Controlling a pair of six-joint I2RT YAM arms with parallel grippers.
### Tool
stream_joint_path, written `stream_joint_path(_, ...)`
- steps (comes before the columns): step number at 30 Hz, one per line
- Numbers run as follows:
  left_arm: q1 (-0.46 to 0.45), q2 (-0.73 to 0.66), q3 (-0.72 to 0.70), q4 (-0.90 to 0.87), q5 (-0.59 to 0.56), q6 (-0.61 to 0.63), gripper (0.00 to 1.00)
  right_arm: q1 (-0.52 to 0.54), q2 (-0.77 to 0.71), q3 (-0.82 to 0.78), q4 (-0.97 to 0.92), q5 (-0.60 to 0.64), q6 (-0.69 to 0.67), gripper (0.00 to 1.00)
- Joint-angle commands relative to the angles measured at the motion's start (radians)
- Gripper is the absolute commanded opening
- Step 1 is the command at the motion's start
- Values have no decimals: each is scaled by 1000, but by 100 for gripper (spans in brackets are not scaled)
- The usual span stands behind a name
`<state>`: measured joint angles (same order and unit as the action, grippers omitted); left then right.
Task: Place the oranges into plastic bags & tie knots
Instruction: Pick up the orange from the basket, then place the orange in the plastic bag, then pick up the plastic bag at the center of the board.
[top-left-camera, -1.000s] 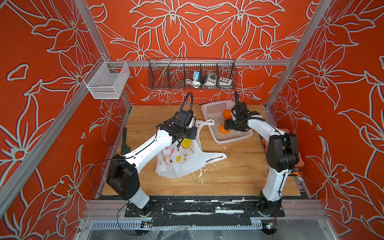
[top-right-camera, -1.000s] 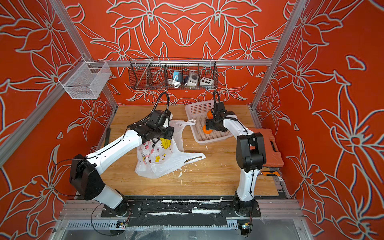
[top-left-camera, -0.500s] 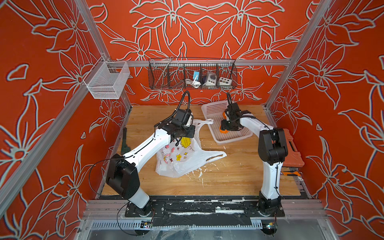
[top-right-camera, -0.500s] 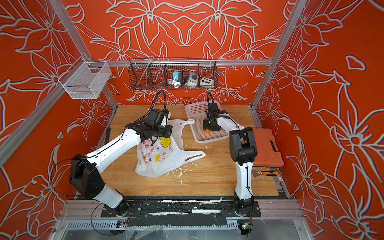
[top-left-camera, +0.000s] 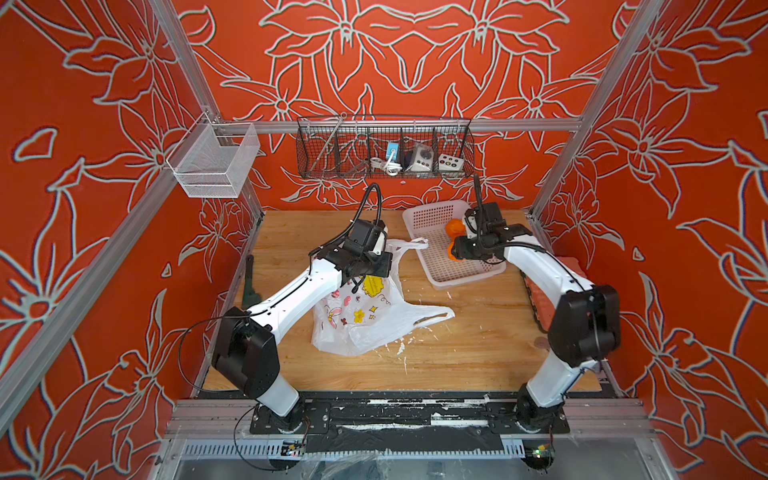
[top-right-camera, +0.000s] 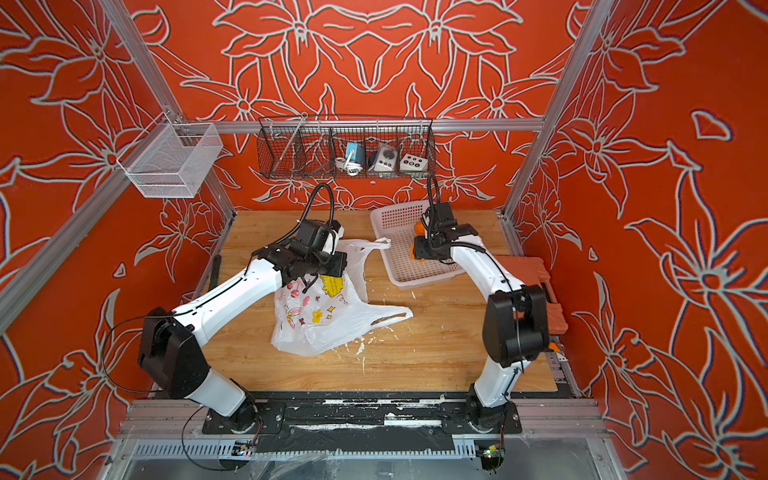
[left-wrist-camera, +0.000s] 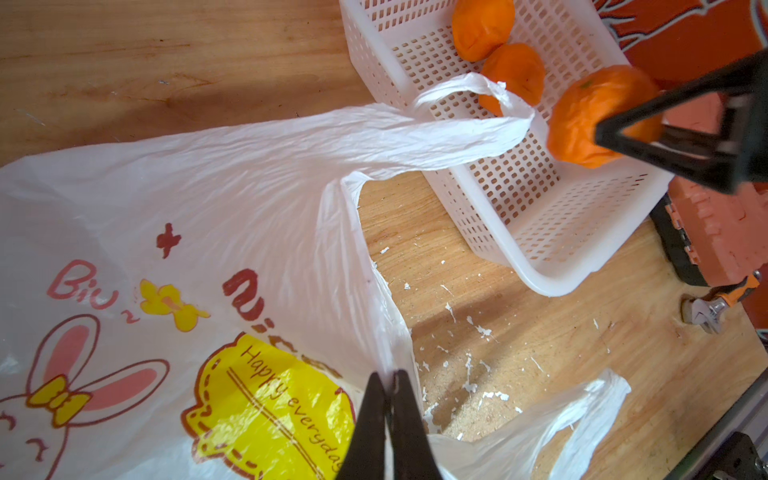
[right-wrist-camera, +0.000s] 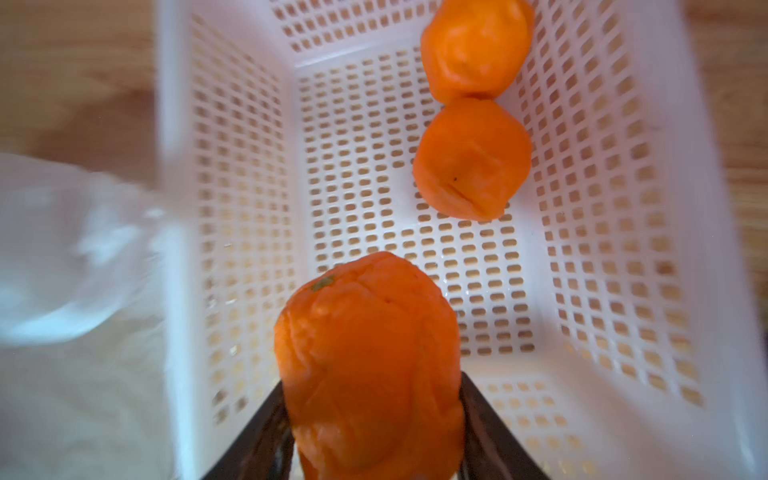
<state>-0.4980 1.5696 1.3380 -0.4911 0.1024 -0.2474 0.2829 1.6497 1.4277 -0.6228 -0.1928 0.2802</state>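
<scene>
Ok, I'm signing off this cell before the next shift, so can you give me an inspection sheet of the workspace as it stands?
Surface: wooden table, scattered with white flakes.
Job's things: plastic bag on the table, one handle draped over the white basket; no knot tied. Held orange over the basket; second orange and third orange inside it.
Clutter: orange case and adjustable wrench at the right edge; dark tool at the left.
Grippers: left gripper shut on the bag's edge; right gripper shut on the held orange.
Cables: black cable arching over each wrist; thin loop by the left arm's base.
Surroundings: red floral walls; wire rack with small devices; white mesh bin.
</scene>
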Motion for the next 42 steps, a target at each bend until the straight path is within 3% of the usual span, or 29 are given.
stream_joint_path(1, 4, -39, -11, 32, 30, 5, 0, 49, -115, -86, 37, -121, 14, 40)
stream_joint_path(8, 50, -110, -69, 93, 93, 0, 0, 218, -171, -180, 171, -251, 125, 39)
stream_joint_path(18, 53, -225, -190, 336, 277, -130, 0, 435, 96, -36, 313, -285, 242, 42)
stream_joint_path(21, 53, -249, -220, 373, 293, -155, 0, 470, 187, 25, 354, -333, 284, 56)
stream_joint_path(26, 60, -273, -255, 349, 270, -143, 0, 484, 212, 29, 363, -345, 315, 96)
stream_joint_path(27, 60, -278, -265, 350, 265, -144, 0, 482, 202, 22, 349, -334, 306, 99)
stream_joint_path(32, 67, -272, -282, 320, 203, -133, 0, 454, 120, -20, 255, -294, 262, 98)
stream_joint_path(42, 70, -241, -265, 291, 155, -149, 0, 321, -134, -151, 11, -114, 138, 76)
